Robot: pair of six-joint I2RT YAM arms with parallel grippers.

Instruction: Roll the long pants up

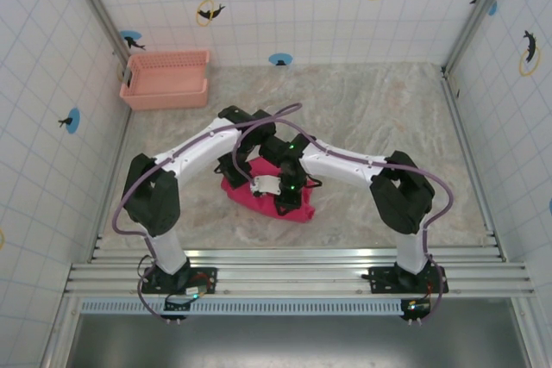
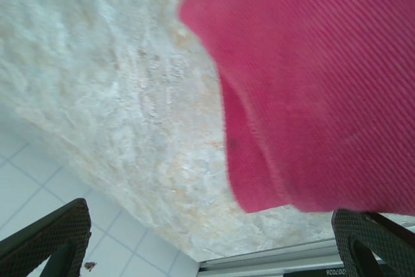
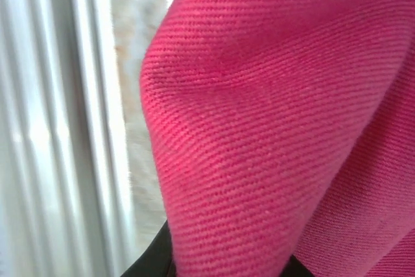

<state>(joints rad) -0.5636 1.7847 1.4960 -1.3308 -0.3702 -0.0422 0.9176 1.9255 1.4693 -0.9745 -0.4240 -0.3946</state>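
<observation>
long pants — in right gripper; left gripper agape

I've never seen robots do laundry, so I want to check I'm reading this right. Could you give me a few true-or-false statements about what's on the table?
1. The long pants lie spread flat with both legs stretched out. False: they sit bunched in a compact heap near the middle of the table.
2. The basket stands at the far left corner, apart from the long pants. True.
3. The left gripper has its fingers wide apart, with nothing between them. True.
4. One arm is parked away from the cloth. False: the left arm and the right arm both bend in over the heap.
</observation>
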